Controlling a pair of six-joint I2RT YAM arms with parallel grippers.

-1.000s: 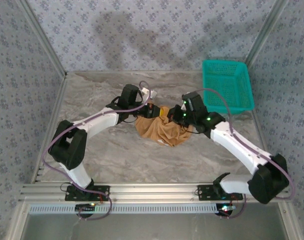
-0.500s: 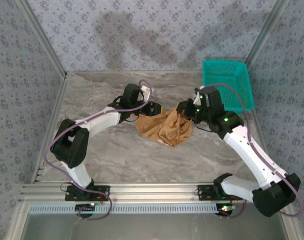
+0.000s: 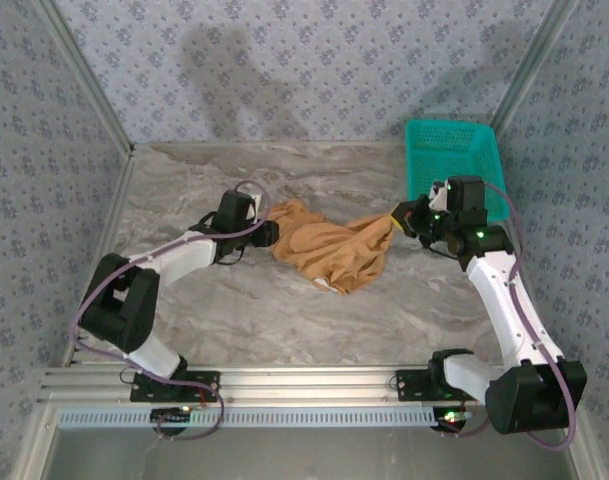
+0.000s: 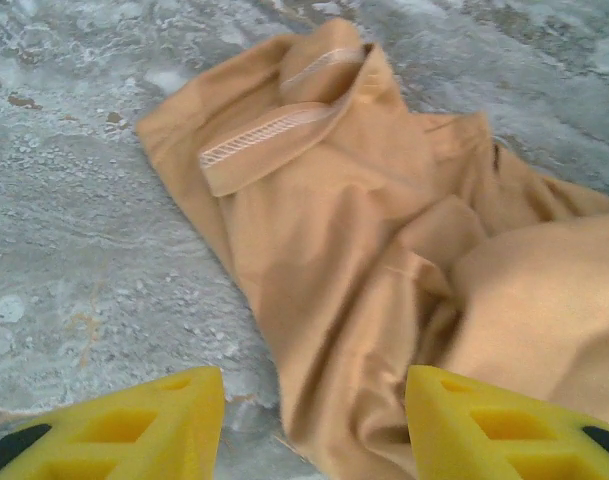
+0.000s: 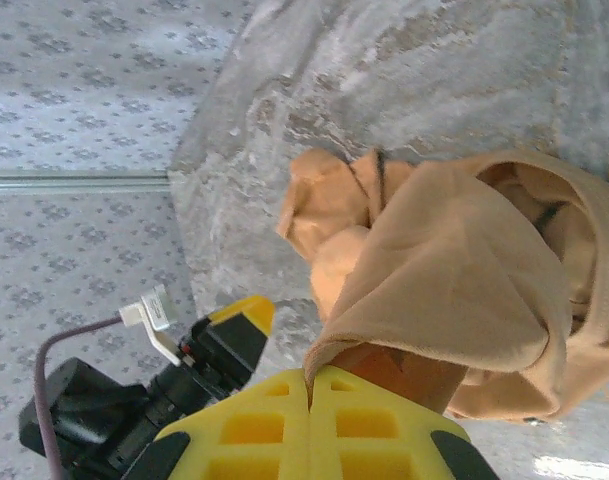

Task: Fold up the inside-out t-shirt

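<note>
While the inside-out t-shirt (image 3: 329, 250) lies bunched near the middle of the marble table (image 3: 234, 310), we see its right end drawn out into a point towards the teal basket (image 3: 464, 170). The right gripper (image 3: 399, 218) has that end. In the right wrist view its yellow fingers (image 5: 244, 430) are pressed together with tan cloth pinched between them. The left gripper (image 3: 267, 232) sits at the shirt's left edge, jaws parted, gripping nothing. In the left wrist view we see a stitched hem (image 4: 274, 135) folded over just ahead of it, with cloth lying rumpled below the gap.
</note>
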